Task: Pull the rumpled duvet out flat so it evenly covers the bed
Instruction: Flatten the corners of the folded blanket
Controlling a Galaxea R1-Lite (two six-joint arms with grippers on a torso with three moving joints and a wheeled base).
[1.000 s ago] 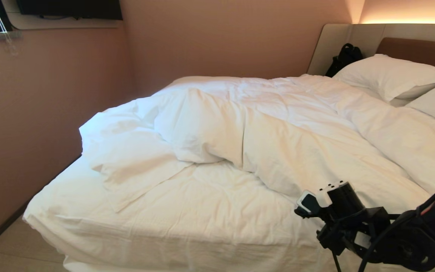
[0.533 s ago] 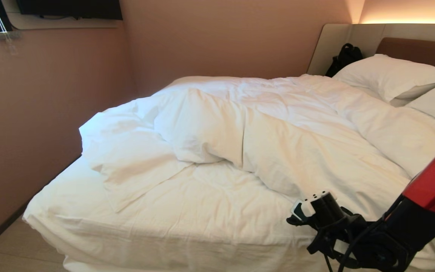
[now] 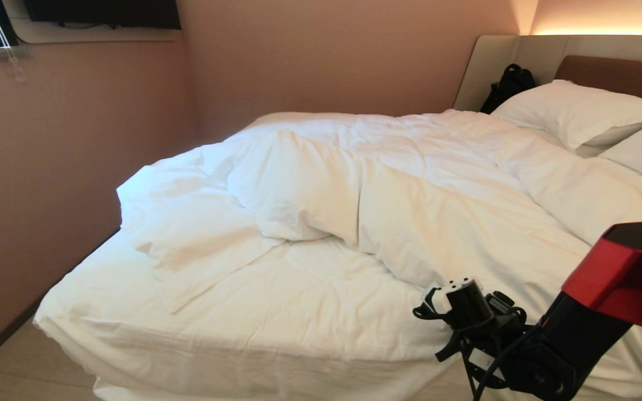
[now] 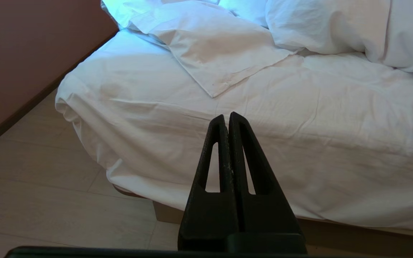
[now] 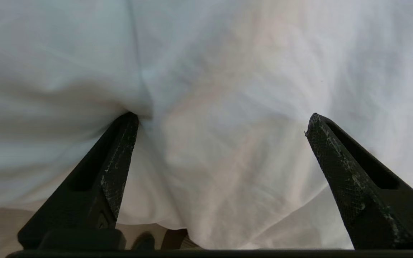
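The white puffy duvet (image 3: 410, 189) lies bunched across the middle and far side of the bed (image 3: 276, 317), one flat corner flopped toward the foot, bare sheet in front. My right arm (image 3: 466, 312) reaches in at the near right edge of the bed. Its gripper (image 5: 221, 120) is open wide against white duvet fabric (image 5: 228, 71), and one fingertip (image 5: 127, 125) presses into a fold. My left gripper (image 4: 227, 116) is shut and empty, hanging off the bed before its foot corner.
Two white pillows (image 3: 572, 111) lean at the beige and brown headboard (image 3: 611, 69), with a black bag (image 3: 507, 83) beside them. A pink wall (image 3: 48, 167) runs close along the bed's far side. Pale floor (image 3: 14, 373) shows at the foot corner.
My right arm's wrist has slid left and lower along the bed's near edge. Its red upper segment has swung into view at the right. The duvet has not shifted.
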